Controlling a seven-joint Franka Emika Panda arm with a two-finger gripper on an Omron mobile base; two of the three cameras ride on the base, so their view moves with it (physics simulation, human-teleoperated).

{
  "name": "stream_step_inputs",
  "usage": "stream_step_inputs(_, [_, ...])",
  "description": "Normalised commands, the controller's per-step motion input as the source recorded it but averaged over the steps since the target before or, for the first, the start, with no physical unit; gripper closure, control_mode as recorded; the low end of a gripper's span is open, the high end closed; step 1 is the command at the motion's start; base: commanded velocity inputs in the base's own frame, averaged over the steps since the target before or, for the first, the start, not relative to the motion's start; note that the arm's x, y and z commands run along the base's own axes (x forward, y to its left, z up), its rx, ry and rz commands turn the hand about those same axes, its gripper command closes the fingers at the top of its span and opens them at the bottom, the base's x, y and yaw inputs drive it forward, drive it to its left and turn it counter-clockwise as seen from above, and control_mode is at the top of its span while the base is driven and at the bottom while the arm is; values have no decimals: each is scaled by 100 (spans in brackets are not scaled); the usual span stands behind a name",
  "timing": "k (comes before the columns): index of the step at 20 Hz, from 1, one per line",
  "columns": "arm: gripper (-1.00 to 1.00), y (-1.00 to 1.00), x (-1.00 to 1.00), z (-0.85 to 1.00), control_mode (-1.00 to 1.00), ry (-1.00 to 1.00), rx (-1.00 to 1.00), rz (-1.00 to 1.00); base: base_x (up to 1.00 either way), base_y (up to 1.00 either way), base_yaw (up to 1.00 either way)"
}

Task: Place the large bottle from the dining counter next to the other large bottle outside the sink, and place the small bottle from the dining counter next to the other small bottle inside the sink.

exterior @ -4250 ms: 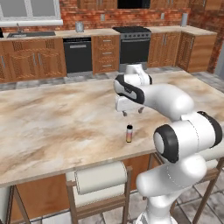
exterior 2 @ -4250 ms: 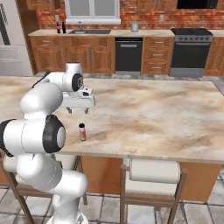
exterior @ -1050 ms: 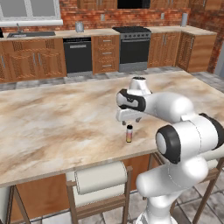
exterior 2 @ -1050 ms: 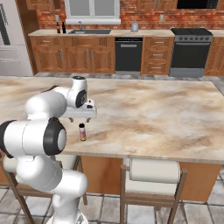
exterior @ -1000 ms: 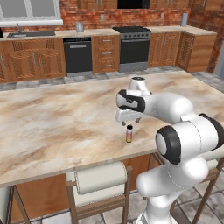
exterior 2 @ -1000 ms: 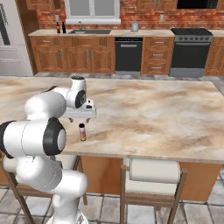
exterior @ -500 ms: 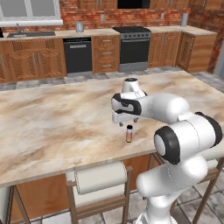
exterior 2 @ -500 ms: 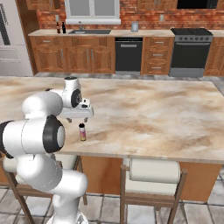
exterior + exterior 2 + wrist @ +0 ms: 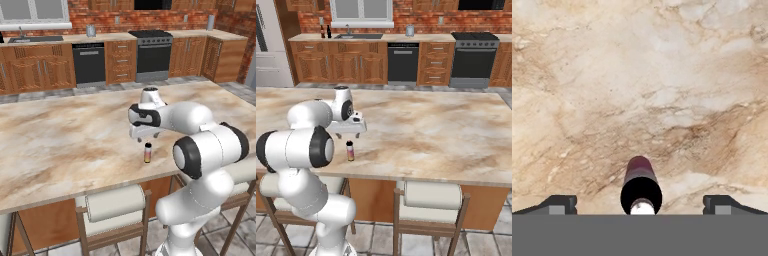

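The small bottle [image 9: 147, 152] [image 9: 349, 150], with a dark cap and a pink and yellow body, stands upright on the marble dining counter [image 9: 70, 142] near its front edge. My gripper [image 9: 145, 138] [image 9: 347, 134] hangs just above it, pointing down, open. In the hand view I look straight down on the small bottle's cap [image 9: 641, 186], which sits between the two fingertips [image 9: 562, 204] without touching either. The sink [image 9: 358, 36] is set in the far back counter. The large bottle from the dining counter is out of view.
Two dark bottles [image 9: 322, 32] [image 9: 329, 31] stand on the back counter left of the sink. Stools [image 9: 115, 205] [image 9: 431, 196] are tucked under the dining counter's front edge. A dishwasher [image 9: 402, 62] and stove [image 9: 471, 52] line the back wall.
My hand has shifted a little to the left and down, settling over the small bottle. The bottle has not moved, and the jaws have stayed open.
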Motion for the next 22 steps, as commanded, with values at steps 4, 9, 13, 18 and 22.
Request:
stream_step_inputs(4, [-100, -1, -11, 0, -100, 0, 0, 0, 0, 0, 0])
stream_step_inputs(9, [-100, 0, -23, 0, -100, 0, 0, 0, 0, 0, 0])
stream_step_inputs(13, [-100, 0, -21, -2, -100, 0, 0, 0, 0, 0, 0])
stream_step_inputs(18, [-100, 0, -2, -1, -100, 0, 0, 0, 0, 0, 0])
stream_step_inputs(22, [-100, 0, 0, 0, -100, 0, 0, 0, 0, 0, 0])
